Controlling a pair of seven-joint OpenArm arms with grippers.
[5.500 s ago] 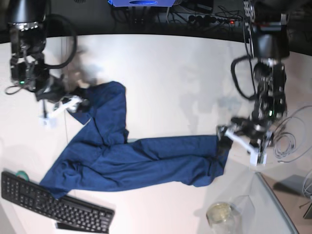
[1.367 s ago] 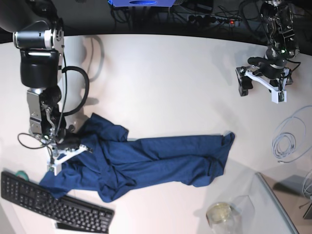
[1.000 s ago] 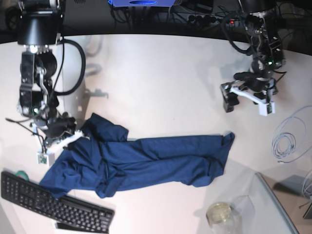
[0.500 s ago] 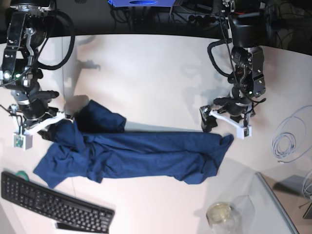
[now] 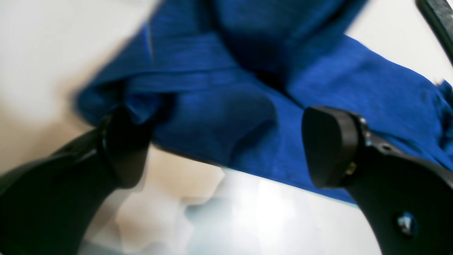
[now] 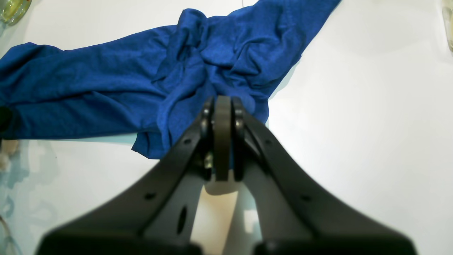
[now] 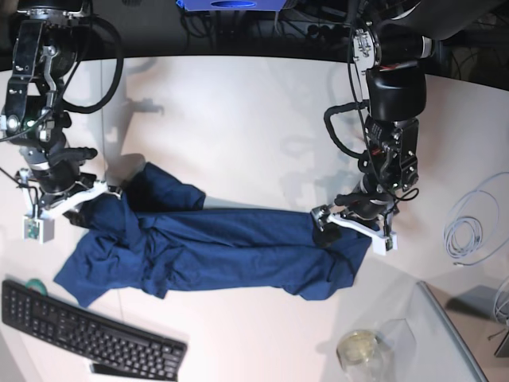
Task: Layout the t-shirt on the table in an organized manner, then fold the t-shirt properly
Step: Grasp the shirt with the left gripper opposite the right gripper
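Note:
The dark navy t-shirt (image 7: 223, 255) lies bunched in a long strip across the white table (image 7: 238, 119). My left gripper (image 7: 350, 232) is on the base view's right. It stands open low over the shirt's right end. In the left wrist view the cloth (image 5: 219, 88) fills the gap between the wide-apart fingers of this gripper (image 5: 226, 145). My right gripper (image 7: 102, 193), on the base view's left, is shut on the shirt's upper left edge. The right wrist view shows this gripper (image 6: 223, 106) closed, with crumpled t-shirt (image 6: 106, 85) right beyond its tips.
A black keyboard (image 7: 87, 334) lies at the front left, close to the shirt's lower corner. A glass jar (image 7: 358, 348) and a grey glass-edged stand (image 7: 457, 338) are at the front right. A coiled cable (image 7: 469, 231) lies at the right edge.
My left gripper has come in from the far right and dropped onto the shirt's right end, still open. My right gripper dragged the shirt's left side leftward earlier and now holds still.

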